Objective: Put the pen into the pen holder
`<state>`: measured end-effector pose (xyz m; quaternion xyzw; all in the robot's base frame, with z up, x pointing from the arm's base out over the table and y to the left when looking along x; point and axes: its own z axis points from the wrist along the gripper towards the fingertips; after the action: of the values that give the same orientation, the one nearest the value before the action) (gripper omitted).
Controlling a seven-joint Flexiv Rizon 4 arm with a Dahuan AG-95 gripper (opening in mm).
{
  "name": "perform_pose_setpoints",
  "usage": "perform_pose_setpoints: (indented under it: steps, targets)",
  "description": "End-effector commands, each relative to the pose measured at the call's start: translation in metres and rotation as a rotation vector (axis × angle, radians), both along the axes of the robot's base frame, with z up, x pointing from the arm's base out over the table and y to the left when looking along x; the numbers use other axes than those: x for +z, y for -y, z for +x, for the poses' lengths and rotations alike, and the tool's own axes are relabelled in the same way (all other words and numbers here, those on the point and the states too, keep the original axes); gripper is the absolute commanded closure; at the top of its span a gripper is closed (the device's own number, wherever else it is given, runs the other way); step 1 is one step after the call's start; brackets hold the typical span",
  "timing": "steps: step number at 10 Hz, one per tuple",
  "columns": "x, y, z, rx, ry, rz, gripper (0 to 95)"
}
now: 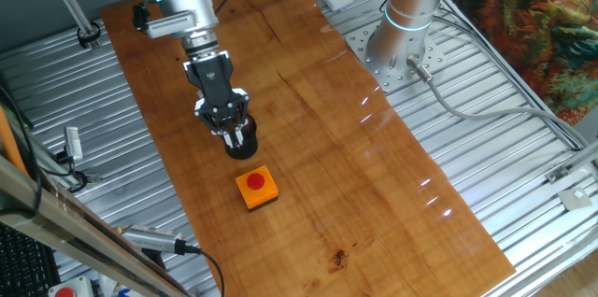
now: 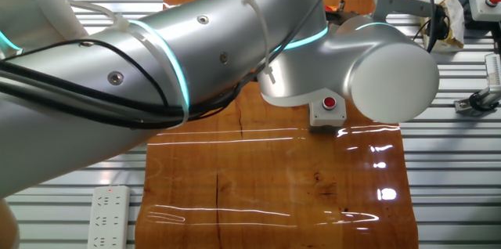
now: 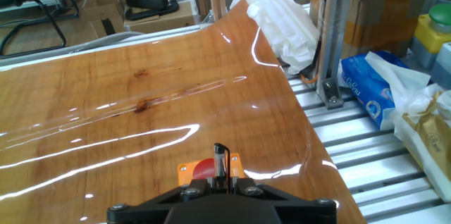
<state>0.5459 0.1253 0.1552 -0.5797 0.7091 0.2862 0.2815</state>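
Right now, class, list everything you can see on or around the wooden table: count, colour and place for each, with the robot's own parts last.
pen: one, dark, upright between the fingers in the hand view
pen holder: one, black, on the table directly under the gripper
orange box: one, red button, just in front of the holder
grey box: one, red button, partly behind the arm
wooden table: one, brown, glossy
power strip: one, white, beside the table
gripper: one, black, over the holder
arm: one, silver
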Motion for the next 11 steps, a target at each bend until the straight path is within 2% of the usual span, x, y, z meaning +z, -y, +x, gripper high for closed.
perform_pose_setpoints:
  steps: [1,8,11]
  targets:
    - [-0.001,0.002,-0.002,0.003,0.003,-0.001,95.0]
    - [-0.012,0.008,-0.008,0.008,0.023,-0.002,95.0]
    - [-0.022,0.012,-0.012,0.021,0.044,-0.002,95.0]
